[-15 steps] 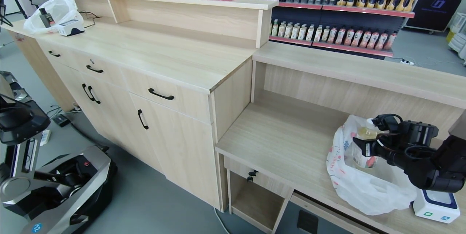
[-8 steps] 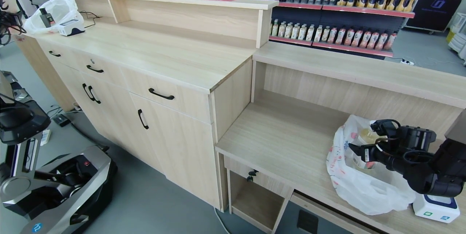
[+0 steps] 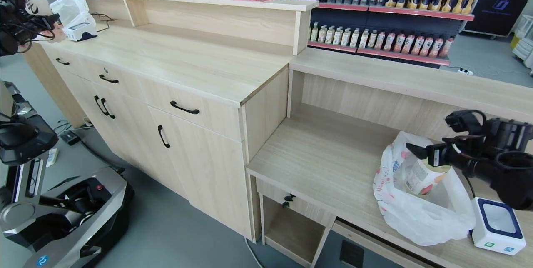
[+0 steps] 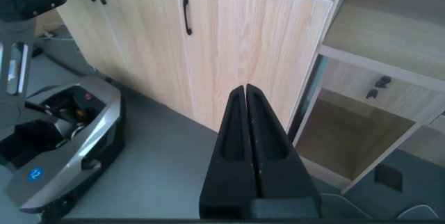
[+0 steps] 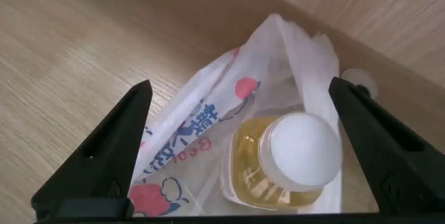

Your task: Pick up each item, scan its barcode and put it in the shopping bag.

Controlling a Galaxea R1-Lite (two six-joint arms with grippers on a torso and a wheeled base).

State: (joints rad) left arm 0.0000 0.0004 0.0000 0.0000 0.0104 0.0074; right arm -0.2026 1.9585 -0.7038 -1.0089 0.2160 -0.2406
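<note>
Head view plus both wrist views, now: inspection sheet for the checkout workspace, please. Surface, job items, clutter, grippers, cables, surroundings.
surface: lower counter, pale woodgrain, no spills seen.
job's things: shopping bag open on the lower counter; bottle of yellow drink, white cap, inside it; barcode scanner beside the bag.
clutter: second plastic bag and second scanner on the far counter.
grippers: right gripper open above the bottle, not touching it; left gripper shut, empty, over the floor.
cables: black lead on the far counter; adapter with cords on the floor.
surroundings: cabinet doors; drink shelves.
</note>
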